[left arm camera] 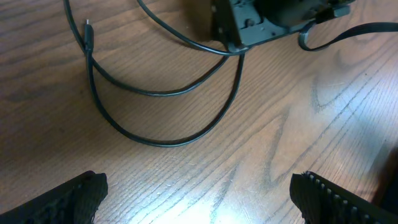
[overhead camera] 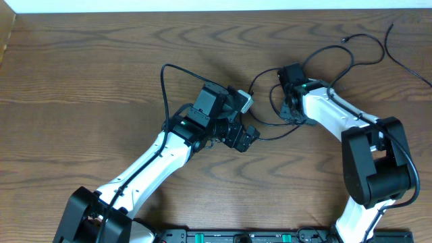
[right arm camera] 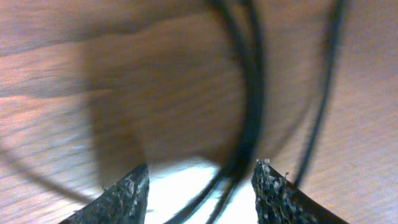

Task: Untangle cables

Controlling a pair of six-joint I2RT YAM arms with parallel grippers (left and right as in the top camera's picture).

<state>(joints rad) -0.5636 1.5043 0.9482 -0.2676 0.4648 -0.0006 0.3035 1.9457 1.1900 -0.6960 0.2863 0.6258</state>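
Right hand (right arm camera: 202,171) spread, cable (right arm camera: 252,93) loose between its fingers (right arm camera: 124,193); left hand (left arm camera: 199,186) spread wide over the worktop (left arm camera: 280,124). Raise right straight up so no strand snags.

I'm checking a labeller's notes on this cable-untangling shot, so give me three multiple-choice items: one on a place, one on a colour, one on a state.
1. In the left wrist view, where is the plug end of the cable?
A) lower right
B) upper left
C) at the centre

2. What colour is the looped cable on the table?
A) white
B) red
C) black

3. How do the jaws of the left gripper stand?
A) wide apart, nothing between
B) shut on the cable
C) shut, empty

Answers:
1. B, the plug sits near the top-left corner.
2. C, both loops show black against the wood.
3. A, the jaws stand at opposite edges with bare wood between.
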